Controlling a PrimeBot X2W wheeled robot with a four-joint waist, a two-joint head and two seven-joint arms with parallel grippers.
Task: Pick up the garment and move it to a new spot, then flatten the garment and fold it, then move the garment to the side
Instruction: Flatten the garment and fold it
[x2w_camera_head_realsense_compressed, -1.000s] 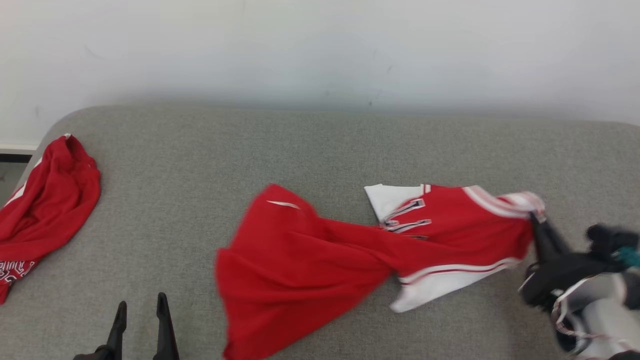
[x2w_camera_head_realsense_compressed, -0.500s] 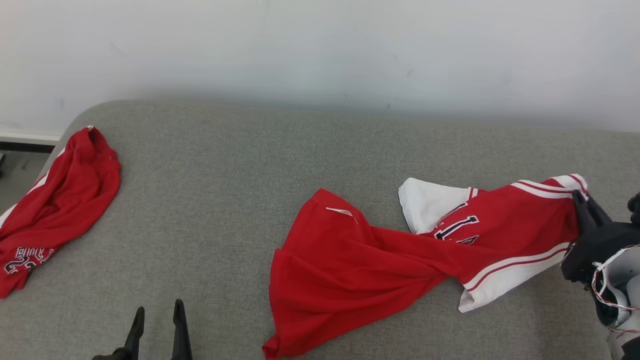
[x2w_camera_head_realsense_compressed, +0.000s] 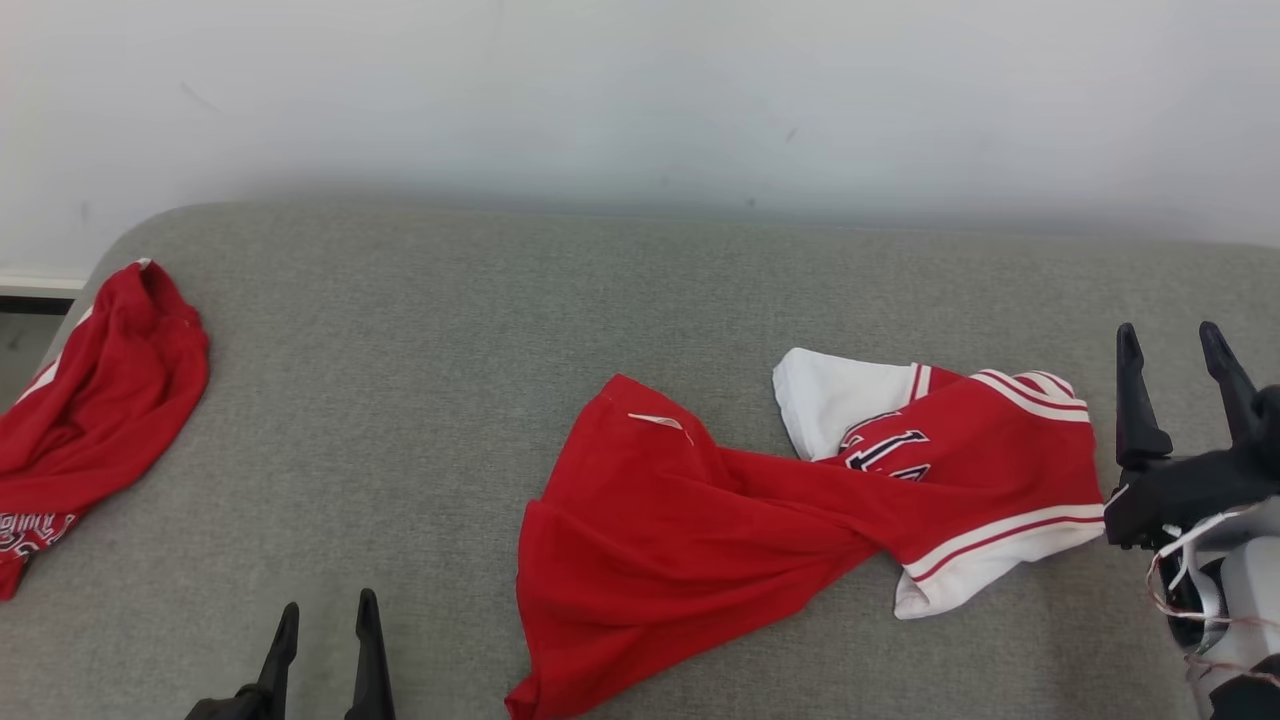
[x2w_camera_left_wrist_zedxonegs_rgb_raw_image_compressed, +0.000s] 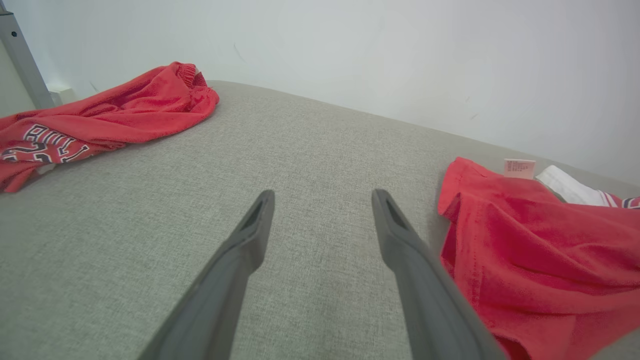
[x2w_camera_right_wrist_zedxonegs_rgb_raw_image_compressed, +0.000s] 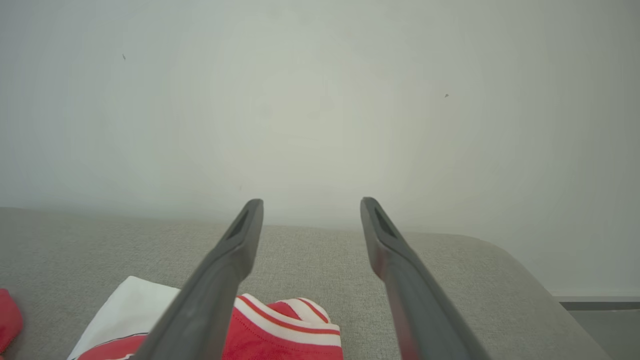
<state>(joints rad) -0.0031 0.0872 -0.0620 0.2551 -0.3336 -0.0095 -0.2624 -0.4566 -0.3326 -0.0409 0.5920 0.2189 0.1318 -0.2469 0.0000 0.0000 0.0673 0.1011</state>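
The jersey (x2w_camera_head_realsense_compressed: 700, 520) lies twisted right of centre on the tabletop (x2w_camera_head_realsense_compressed: 450, 350), its striped edge just beside the right pincer (x2w_camera_head_realsense_compressed: 1168, 330), which gapes empty. The left pincer (x2w_camera_head_realsense_compressed: 328, 602), also spread, hovers over bare grey near the front edge.

Obstacle, centre to right: garment (x2w_camera_head_realsense_compressed: 700, 520), twisted, lying low on the grey cushion (x2w_camera_head_realsense_compressed: 400, 350) from the near edge to just beside the right gripper (x2w_camera_head_realsense_compressed: 1168, 330). Obstacle, far left edge: second red garment (x2w_camera_head_realsense_compressed: 100, 400), bunched, well apart from the first. Between the two: wide bare strip, free from near edge to wall (x2w_camera_head_realsense_compressed: 640, 100), with the left gripper (x2w_camera_head_realsense_compressed: 329, 602) at its near end, fingers apart, nothing between them. Behind both garments: bare band along the wall. Right of the garment: narrow bare margin, taken by the right gripper, fingers spread.
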